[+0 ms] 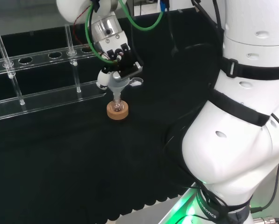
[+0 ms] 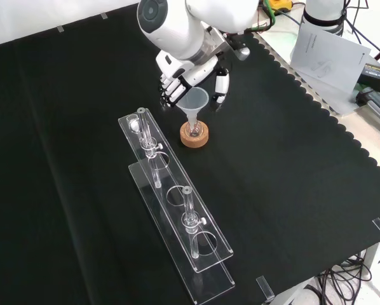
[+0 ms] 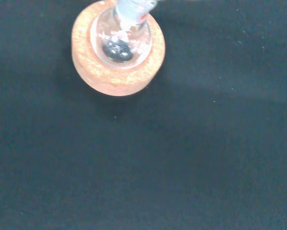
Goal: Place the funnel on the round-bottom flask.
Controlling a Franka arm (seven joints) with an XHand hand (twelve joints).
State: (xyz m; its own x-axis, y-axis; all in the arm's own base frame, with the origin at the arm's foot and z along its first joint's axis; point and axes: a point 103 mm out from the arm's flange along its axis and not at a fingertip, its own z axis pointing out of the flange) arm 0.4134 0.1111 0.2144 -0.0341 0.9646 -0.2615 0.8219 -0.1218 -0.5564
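One robot hand [image 2: 189,71], near the upper centre of the front view, is gripping a clear funnel [image 2: 194,101] by its cone, lowering its stem into the round-bottom flask [image 2: 194,128] on a cork ring [image 2: 194,136]; next, I judge, comes releasing it without tipping.

The glossy white rounded arm links [image 1: 237,140] carry black bands and small oval recesses. A silver metal wrist cuff [image 1: 105,28] trails green cables [image 1: 89,32]. The black-and-white fingered hand [image 2: 180,77] follows.
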